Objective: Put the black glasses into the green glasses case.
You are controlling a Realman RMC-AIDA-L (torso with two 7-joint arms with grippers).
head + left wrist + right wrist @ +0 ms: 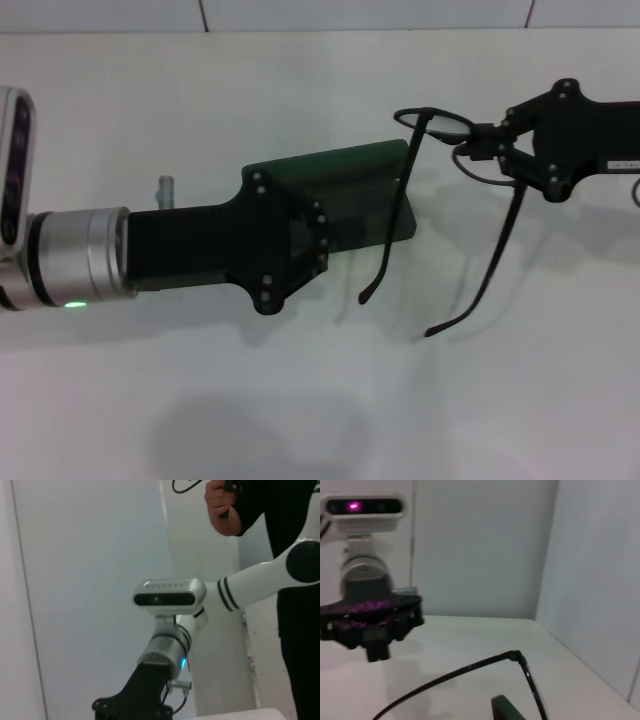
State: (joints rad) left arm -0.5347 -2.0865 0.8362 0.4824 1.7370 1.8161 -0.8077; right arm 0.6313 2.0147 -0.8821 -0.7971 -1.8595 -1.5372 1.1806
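The black glasses (440, 123) hang in the air, held by the front of the frame in my right gripper (478, 140), which is shut on them. Their two long temple arms droop toward the table, one crossing the right end of the green glasses case (345, 175). The case lies on the white table (300, 400), and my left gripper (310, 235) sits over its left part and hides that part. In the right wrist view, a temple arm of the glasses (465, 669) passes above a corner of the case (504, 709), with the left gripper (370, 622) beyond it.
The table's far edge meets a pale wall at the top of the head view. In the left wrist view, a person in black (295, 520) stands behind my right arm and its wrist camera (167, 594).
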